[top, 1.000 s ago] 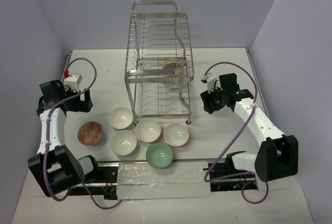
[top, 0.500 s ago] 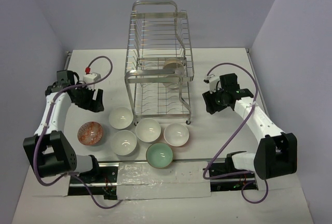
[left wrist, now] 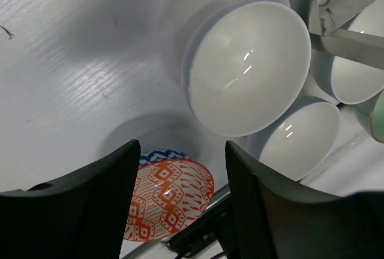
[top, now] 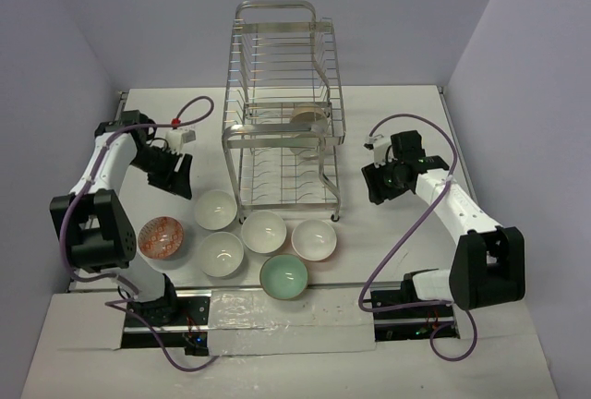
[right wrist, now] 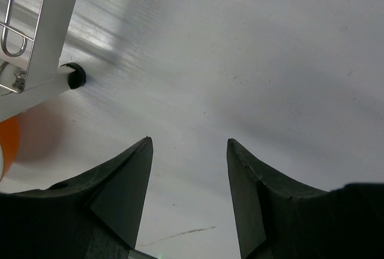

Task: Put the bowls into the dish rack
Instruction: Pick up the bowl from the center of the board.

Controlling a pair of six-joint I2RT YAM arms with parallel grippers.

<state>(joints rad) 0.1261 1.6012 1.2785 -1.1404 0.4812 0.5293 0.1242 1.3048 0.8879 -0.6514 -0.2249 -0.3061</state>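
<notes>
Six bowls (top: 264, 231) are seen standing mouth-up on the surface (top: 379, 103) just in front of the dish rack (top: 282, 57), set close together: four white, a mint green bowl (top: 283, 277) and an orange-red patterned bowl (top: 162, 236). Two more appear to be lodged in the rack, though little of them can be made out. The left claw (top: 177, 177) is held spread with nothing between its fingers, above the surface and just beside the nearest white bowl (left wrist: 249, 67). The right claw (right wrist: 189, 145) is likewise spread and empty, over bare surface near a foot of the rack. The bowls are judged to be glazed ceramic: stiff, fairly light, smooth enough to slip, and liable to chip if knocked against the wires or against a neighbour. A hold on the rim is advised, with one finger inside and one outside the thin wall, on the side facing away from the other bowls. A firm pinch is called for, since the gloss offers little friction, and the bowl would best be tipped on edge only once it is lifted free
</notes>
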